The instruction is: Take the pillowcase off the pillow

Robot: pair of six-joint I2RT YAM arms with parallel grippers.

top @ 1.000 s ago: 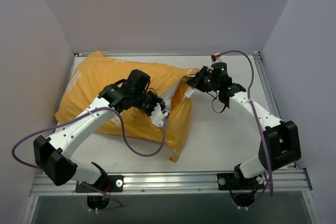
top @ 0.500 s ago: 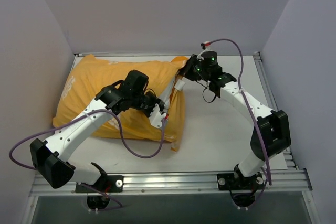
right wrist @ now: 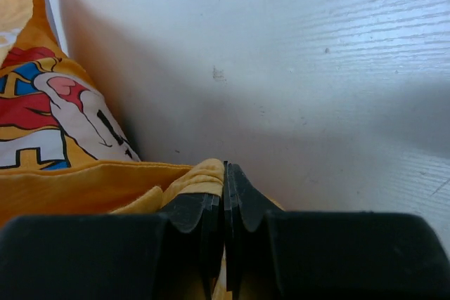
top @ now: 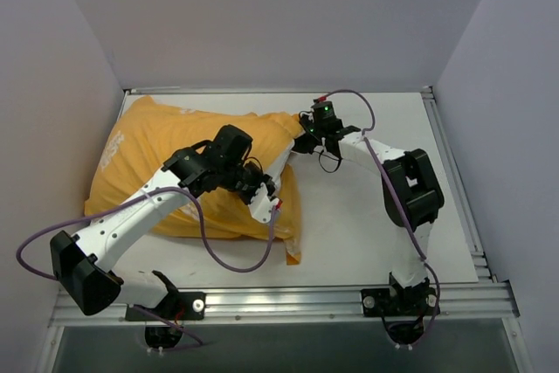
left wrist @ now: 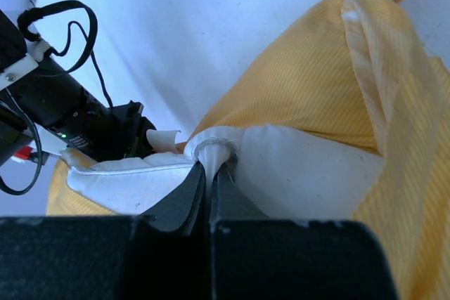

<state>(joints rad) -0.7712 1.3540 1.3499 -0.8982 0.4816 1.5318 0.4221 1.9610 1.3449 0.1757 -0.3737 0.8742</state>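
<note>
**A:** Where is the pillowcase (top: pixel 175 146)?

**B:** It lies on the left side of the white surface (top: pixel 367 216). It is big and orange, and it looks puffy and full.

**A:** So is the pillow (left wrist: pixel 302 173) out?

**B:** No. Most of it is inside. Only a white corner peeks out at the open end, on the side near the middle of the surface.

**A:** What is the left gripper (left wrist: pixel 209 172) doing?

**B:** It is squeezed tight on a little bunch of the white pillow, right at that corner.

**A:** And the right gripper (right wrist: pixel 223 173)?

**B:** It is squeezed tight too. It pinches a fold of the orange cloth at the far edge of the open end.

**A:** Is the job almost done?

**B:** I think it has only just begun. Each gripper has its own piece, which is good. But nearly the whole pillow must slide out yet.

**A:** What is left to do?

**B:** I guess one gripper has to pull the pillow one way and the other has to pull the case the other way, until they come apart.
</note>
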